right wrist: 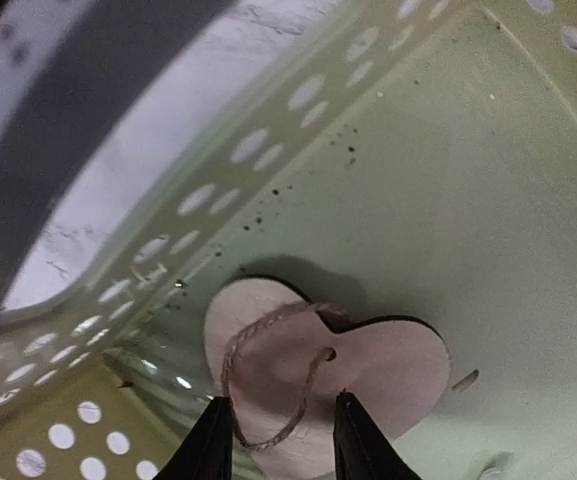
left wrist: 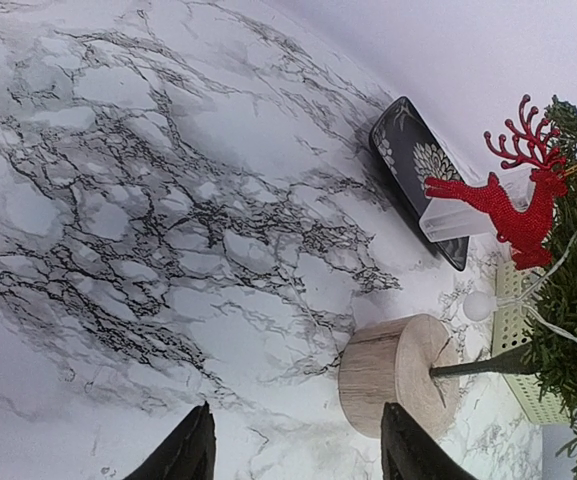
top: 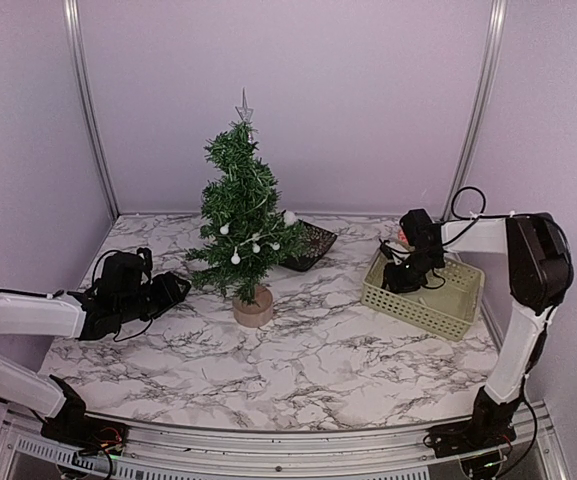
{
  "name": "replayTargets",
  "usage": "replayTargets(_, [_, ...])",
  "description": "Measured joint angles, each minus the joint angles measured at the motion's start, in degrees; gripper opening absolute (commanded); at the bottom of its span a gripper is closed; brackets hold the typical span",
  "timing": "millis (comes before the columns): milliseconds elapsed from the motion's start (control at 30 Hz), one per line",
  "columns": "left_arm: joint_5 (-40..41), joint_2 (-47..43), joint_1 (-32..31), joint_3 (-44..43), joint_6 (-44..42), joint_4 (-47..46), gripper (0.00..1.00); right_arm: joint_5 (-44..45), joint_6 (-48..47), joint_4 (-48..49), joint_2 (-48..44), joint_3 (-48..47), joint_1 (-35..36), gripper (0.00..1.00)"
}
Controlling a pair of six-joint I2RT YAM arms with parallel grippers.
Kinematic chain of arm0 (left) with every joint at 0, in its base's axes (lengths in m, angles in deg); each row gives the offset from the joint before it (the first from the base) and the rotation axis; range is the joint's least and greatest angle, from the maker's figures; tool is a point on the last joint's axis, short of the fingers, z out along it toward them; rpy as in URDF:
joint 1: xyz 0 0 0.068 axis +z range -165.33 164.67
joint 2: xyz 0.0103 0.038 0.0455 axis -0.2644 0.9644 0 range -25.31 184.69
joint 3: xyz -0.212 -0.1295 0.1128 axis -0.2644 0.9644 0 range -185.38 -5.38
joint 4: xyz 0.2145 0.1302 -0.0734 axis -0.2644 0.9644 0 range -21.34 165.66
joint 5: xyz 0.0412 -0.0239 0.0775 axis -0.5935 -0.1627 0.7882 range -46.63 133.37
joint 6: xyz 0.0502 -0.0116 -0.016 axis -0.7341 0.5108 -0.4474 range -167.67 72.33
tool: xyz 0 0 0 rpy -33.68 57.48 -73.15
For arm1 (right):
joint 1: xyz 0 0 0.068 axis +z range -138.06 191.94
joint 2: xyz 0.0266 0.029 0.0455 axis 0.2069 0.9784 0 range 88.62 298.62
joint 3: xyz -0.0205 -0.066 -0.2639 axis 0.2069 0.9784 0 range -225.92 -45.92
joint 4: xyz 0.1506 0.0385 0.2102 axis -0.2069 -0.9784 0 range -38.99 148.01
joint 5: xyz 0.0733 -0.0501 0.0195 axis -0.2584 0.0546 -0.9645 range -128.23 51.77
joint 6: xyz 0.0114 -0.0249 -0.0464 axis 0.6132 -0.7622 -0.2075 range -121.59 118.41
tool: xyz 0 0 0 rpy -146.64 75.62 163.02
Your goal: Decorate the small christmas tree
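The small christmas tree [top: 240,215] stands mid-table on a round wood base [top: 253,306], with a star on top and white bulbs on a string. A red reindeer [left wrist: 513,205] hangs in its branches. My left gripper [top: 175,291] is open just left of the tree; in the left wrist view its jaws [left wrist: 298,455] hold nothing, and the wood base [left wrist: 393,375] lies just ahead of the right finger. My right gripper [top: 402,277] is down inside the pale green basket [top: 438,310]. It stands open [right wrist: 281,440] over a wooden heart [right wrist: 368,365], its fingers on either side of the heart's twine loop [right wrist: 268,385].
A dark patterned tray [top: 311,244] lies behind the tree to the right, also in the left wrist view [left wrist: 408,155]. The basket's perforated walls [right wrist: 268,170] close in around the right gripper. Purple walls bound the marble table on three sides.
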Motion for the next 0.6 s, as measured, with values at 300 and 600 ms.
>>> replayTargets(300, [0.0, -0.02, 0.61, -0.15, -0.55, 1.09, 0.57, 13.33, -3.08, 0.79, 0.94, -0.13, -0.44, 0.34])
replayTargets(600, [-0.04, -0.02, 1.33, -0.15, -1.51, 2.19, 0.57, 10.45, -3.89, 2.34, -2.32, -0.11, -7.96, 0.42])
